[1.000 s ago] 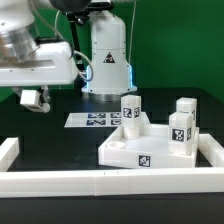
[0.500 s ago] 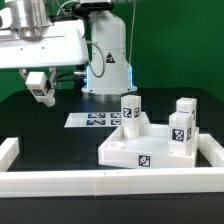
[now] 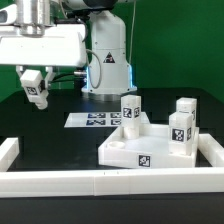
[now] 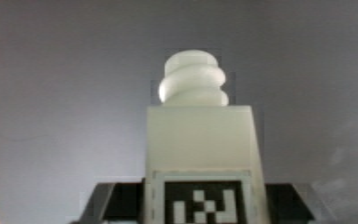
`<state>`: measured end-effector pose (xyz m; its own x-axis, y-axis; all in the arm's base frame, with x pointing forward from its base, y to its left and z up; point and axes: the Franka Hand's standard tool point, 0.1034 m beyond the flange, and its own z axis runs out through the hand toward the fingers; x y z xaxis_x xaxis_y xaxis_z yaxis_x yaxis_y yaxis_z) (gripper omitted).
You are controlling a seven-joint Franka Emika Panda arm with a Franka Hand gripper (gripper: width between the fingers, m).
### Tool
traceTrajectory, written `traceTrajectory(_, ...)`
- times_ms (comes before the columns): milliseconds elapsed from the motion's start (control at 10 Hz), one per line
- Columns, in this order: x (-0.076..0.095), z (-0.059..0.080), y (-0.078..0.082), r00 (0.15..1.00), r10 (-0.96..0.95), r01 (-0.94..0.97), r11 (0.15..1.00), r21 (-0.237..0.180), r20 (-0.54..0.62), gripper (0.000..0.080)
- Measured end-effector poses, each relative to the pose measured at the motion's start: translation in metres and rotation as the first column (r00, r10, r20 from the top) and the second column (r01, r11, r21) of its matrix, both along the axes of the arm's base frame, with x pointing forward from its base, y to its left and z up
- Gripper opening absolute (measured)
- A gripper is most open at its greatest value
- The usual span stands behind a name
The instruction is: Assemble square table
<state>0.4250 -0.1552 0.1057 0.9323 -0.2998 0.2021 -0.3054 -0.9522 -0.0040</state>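
Note:
My gripper [image 3: 34, 82] hangs high at the exterior view's left, shut on a white tagged leg [image 3: 37, 92] held well above the black table. In the wrist view the leg [image 4: 202, 135] stands between my dark fingers [image 4: 123, 205], its rounded screw tip pointing away and its tag facing the camera. The square table top [image 3: 118, 150] lies at the exterior view's lower right, rim up. Three legs stand on it: one at the back left [image 3: 131, 108], one at the back right [image 3: 186, 106], one near the right [image 3: 180, 130].
The marker board [image 3: 92, 119] lies flat behind the table top, in front of the robot base [image 3: 108, 62]. White border rails run along the front [image 3: 90, 181], the left [image 3: 8, 150] and the right [image 3: 213, 151].
The hand has turned level and swung slightly right and upward, carrying the leg with it. The table top and its three legs have not moved.

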Motion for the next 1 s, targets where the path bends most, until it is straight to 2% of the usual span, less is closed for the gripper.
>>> traceTrajectory(300,0.031,0.004,0.040,0.998,-0.066,0.065,0.997,0.041,0.025,0.0285)
traceTrajectory(500,0.059,0.016,0.074,0.988,-0.148,0.144,0.985,0.093,0.044,0.0285)
traceTrajectory(600,0.064,0.020,0.077,0.987,-0.152,0.146,0.984,0.100,0.052,0.0285)
traceTrajectory(1000,0.063,0.018,0.076,0.988,-0.149,0.143,0.985,0.097,0.049,0.0285)
